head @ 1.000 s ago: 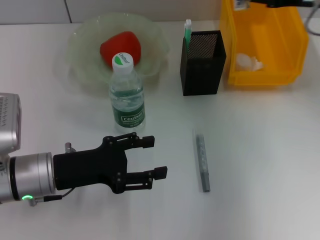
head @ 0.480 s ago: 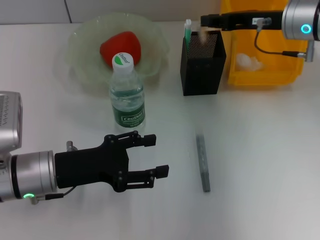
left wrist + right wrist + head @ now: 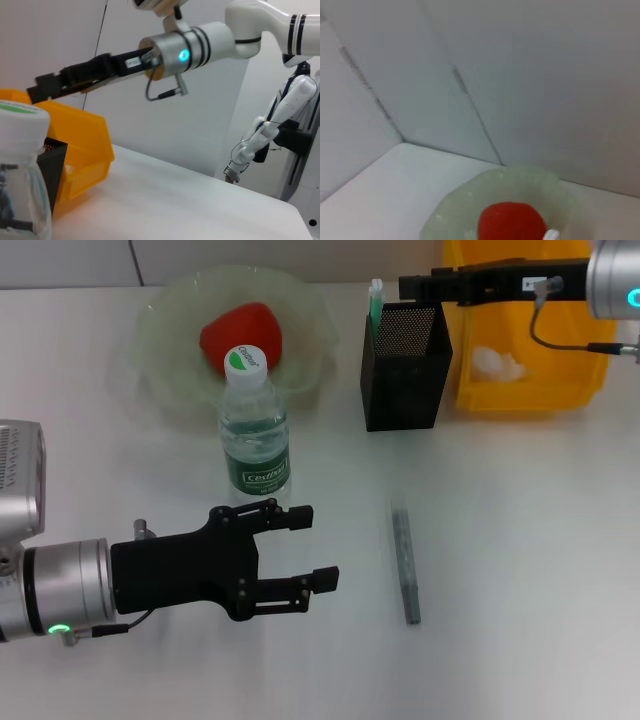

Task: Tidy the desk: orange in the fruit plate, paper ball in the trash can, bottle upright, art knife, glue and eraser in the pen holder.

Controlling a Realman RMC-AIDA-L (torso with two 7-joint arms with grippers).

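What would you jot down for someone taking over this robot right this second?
Left gripper: open, empty, low over the table in front of the bottle.
Right gripper: above the pen holder; whether it is open I can't tell.
Done: bottle upright, red fruit in the green plate, paper ball in the yellow bin, a green-and-white item in the holder.
Left: the grey art knife lying on the table.

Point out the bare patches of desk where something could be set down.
Bare desk: right of the grey art knife, below the yellow trash can; also between the left gripper and that knife. Crowded: fruit plate, bottle, pen holder.
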